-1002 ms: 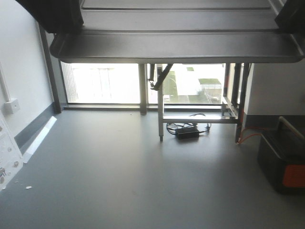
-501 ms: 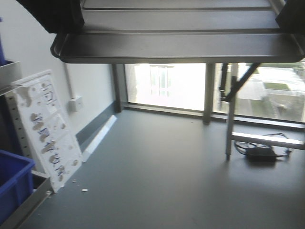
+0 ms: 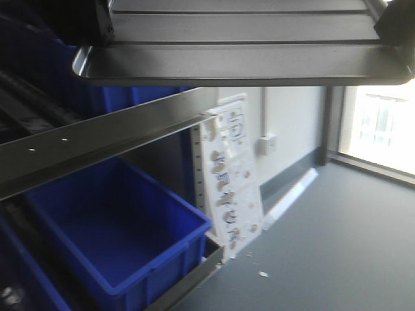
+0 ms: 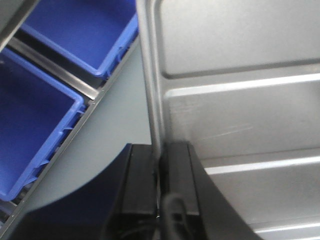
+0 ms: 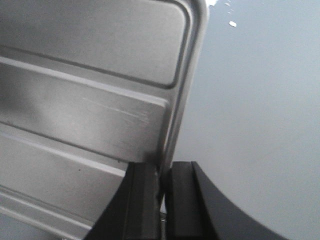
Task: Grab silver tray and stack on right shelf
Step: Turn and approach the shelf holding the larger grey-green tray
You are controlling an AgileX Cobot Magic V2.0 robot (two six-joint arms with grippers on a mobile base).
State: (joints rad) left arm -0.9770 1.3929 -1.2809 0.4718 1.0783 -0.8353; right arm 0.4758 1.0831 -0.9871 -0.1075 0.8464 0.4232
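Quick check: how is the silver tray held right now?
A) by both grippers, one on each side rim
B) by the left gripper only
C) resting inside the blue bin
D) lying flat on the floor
A: the left gripper is clamped on one rim of the silver tray, and the right gripper is clamped on the opposite rim.

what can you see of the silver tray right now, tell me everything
The silver tray is a shallow rectangular pan of shiny brushed metal with rounded corners, a rolled rim and raised lengthwise ridges across its bottom, faintly scratched. It hangs roughly level in the air, and its visible parts are empty. The left gripper pinches one short end's rim and the right gripper the opposite end, a finger on each side of the rim. Below to its left lie blue bins.
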